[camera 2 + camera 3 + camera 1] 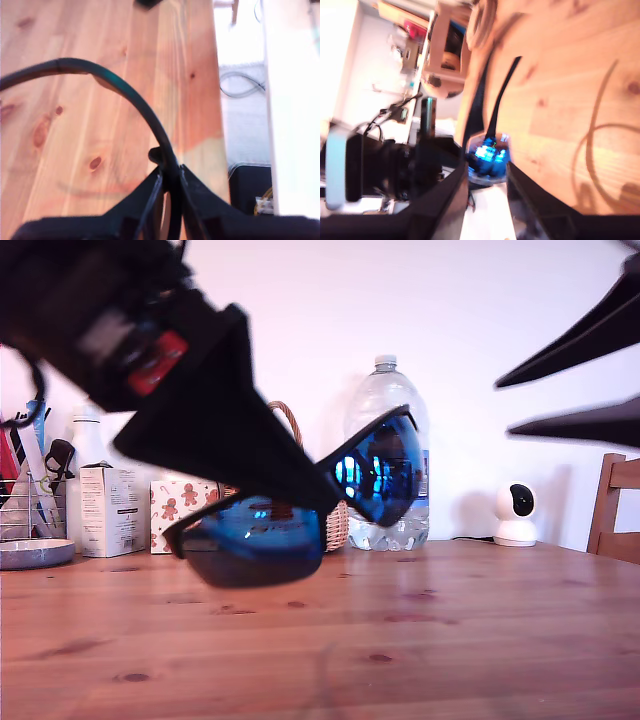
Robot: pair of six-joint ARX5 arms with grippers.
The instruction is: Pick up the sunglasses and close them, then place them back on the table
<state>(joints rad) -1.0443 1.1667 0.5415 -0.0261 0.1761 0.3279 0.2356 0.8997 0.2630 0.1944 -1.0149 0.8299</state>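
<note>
My first pincer (170, 185) holds the sunglasses (300, 505) above the table (450, 640).

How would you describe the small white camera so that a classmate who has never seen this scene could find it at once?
Start at the wooden table and follow its far edge toward the exterior view's right, past the big clear water bottle. The small white camera stands there against the wall, just before the wooden chair. Unlike its neighbours, it is rounded, white, with a black face.
</note>
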